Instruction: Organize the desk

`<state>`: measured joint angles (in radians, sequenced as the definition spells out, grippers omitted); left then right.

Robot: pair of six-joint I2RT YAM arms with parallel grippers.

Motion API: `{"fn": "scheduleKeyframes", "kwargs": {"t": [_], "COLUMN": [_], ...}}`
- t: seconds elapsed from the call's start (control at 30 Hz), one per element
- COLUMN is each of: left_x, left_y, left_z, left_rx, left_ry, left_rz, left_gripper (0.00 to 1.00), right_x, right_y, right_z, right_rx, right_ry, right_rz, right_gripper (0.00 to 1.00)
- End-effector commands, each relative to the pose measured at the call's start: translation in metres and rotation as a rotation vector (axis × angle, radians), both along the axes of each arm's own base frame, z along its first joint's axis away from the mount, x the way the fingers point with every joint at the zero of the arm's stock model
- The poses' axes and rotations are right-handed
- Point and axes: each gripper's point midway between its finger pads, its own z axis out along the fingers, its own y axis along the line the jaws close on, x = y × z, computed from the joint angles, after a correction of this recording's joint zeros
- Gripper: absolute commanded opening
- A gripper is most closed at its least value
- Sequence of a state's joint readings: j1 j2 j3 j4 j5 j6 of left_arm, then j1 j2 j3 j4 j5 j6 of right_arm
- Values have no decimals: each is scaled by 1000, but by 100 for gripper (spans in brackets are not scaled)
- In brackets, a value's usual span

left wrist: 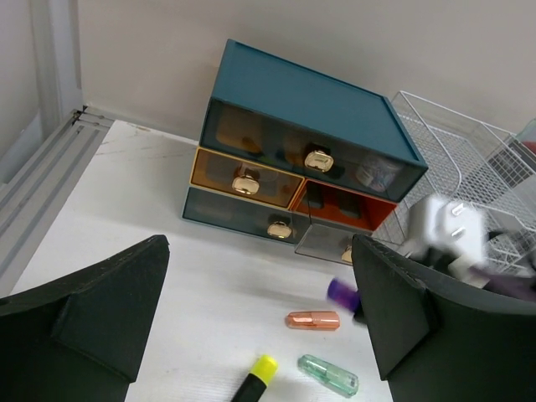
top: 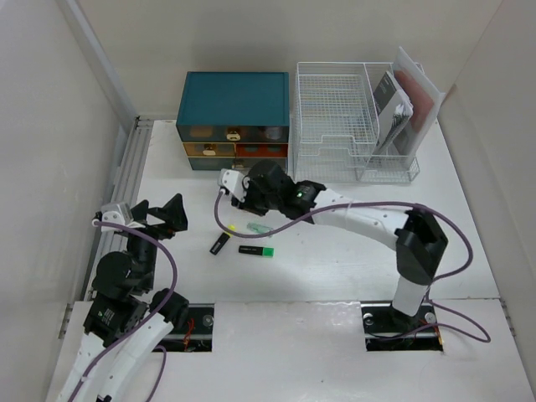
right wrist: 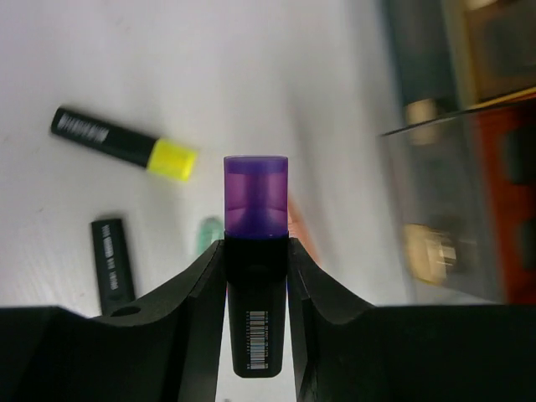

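White matte desk point(top: 335, 268) has two rectangular near-edge cut-outs point(top: 203, 319).

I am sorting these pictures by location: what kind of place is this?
Probably a robotics lab staged as an office: a white desk with the left arm and right arm bolted at its edge, a teal drawer box and a wire-mesh tray rack.
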<state>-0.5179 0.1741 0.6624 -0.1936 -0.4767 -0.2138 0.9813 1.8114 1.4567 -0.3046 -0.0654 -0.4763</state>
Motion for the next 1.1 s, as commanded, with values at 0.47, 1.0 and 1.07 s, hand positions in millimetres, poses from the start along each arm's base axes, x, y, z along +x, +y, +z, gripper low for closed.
{"fn": "scheduleKeyframes", "kwargs": {"t": [0.47,1.0,1.07], "left_x": [9,9,9], "left_y": [-11,-11,-11], "left_z": [-4,-4,-4], "left_rx": [44,44,44], "left_ry": [23,23,23], "left_rz": [-35,-35,-35], "left_gripper": [89,89,89], "right_x": [155,138,115], "right_y": [-53,-51,-44], "right_z": [109,138,127], "right_rx": [71,176,188], "right_ry": [-434,-412,-337], "right_rz": [-460,-388,-254], "right_gripper": [1,49,46]}}
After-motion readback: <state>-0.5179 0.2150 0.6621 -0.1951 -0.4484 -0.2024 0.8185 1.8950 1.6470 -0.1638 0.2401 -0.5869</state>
